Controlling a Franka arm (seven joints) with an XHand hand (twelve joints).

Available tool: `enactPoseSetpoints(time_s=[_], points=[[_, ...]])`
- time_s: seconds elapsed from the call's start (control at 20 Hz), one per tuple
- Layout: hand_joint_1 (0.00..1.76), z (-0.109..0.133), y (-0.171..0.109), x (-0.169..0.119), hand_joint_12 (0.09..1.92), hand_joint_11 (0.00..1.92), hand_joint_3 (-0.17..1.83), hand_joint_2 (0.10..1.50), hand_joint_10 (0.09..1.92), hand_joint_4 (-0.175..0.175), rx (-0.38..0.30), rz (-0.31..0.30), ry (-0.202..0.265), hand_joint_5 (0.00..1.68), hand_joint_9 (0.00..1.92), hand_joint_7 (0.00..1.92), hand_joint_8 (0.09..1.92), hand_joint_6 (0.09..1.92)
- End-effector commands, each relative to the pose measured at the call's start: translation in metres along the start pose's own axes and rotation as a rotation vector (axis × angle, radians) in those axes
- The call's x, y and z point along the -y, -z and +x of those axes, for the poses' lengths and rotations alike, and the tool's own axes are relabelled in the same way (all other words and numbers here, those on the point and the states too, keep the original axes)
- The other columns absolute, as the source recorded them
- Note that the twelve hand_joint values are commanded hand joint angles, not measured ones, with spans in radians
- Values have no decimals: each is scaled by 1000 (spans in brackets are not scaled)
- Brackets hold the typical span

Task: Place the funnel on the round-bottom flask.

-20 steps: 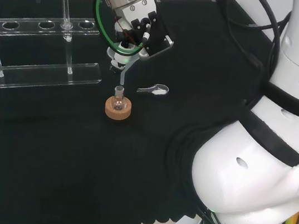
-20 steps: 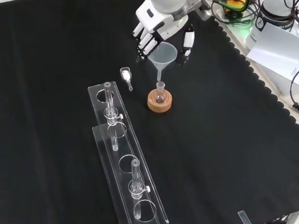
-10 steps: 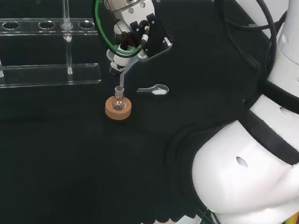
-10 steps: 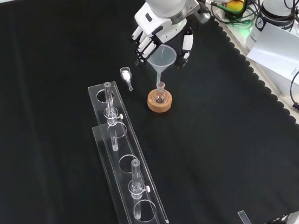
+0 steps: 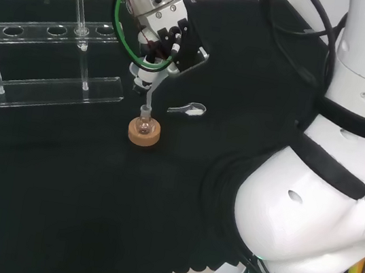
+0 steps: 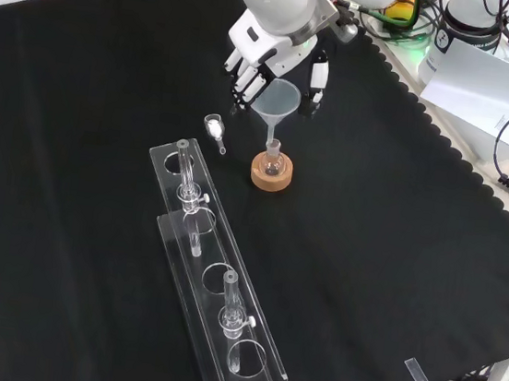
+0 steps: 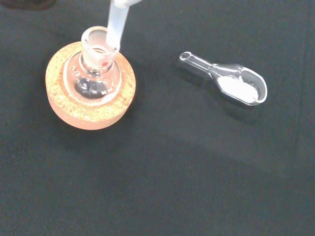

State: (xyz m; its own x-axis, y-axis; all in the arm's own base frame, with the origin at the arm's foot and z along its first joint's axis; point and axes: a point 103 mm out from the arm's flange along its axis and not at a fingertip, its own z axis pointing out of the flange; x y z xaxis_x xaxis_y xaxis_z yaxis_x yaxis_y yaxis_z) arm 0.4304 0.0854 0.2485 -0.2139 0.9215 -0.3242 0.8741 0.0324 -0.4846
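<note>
The hand [image 6: 276, 49] hangs over the middle of the black cloth [image 6: 394, 263] with its fingers [image 6: 244, 70] and thumb curled around the rim of a clear funnel [image 6: 276, 101], gripping it from above on both sides. In the head view the hand [image 5: 161, 37] sits just above the flask, with the funnel's stem [image 5: 149, 95] pointing straight down from it.

The funnel is upright, its wide mouth up and its thin stem down. In the wrist view the tip of the stem [image 7: 116, 27] reaches the mouth of the flask [image 7: 93, 69] at the rim's edge; whether it has gone inside cannot be told for sure. The cone of the funnel is above the flask's neck, not resting on it.

The flask [image 6: 272, 162] is small, round and clear, standing upright in a cork ring [image 6: 270, 173] near the centre of the cloth. Just beside it, apart from the ring, lies a small glass scoop [image 7: 229, 83] with white powder in its bowl. A clear rack [image 6: 215, 283] with a few glass tubes stands nearer the front view's camera.
</note>
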Motion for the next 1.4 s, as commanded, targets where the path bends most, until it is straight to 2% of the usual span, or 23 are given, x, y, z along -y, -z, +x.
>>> enactPoseSetpoints(time_s=[0.05, 0.7, 1.4], points=[[677, 2, -3, 0, 1286, 477, 446, 747, 506, -43, -2, 2, 2, 548, 799, 523, 664, 135], [678, 5, -2, 0, 1286, 478, 449, 746, 508, -44, -4, -5, 3, 546, 797, 522, 666, 142], [676, 18, -10, -11, 1285, 479, 452, 746, 510, -44, -22, 15, 28, 543, 797, 523, 668, 150]])
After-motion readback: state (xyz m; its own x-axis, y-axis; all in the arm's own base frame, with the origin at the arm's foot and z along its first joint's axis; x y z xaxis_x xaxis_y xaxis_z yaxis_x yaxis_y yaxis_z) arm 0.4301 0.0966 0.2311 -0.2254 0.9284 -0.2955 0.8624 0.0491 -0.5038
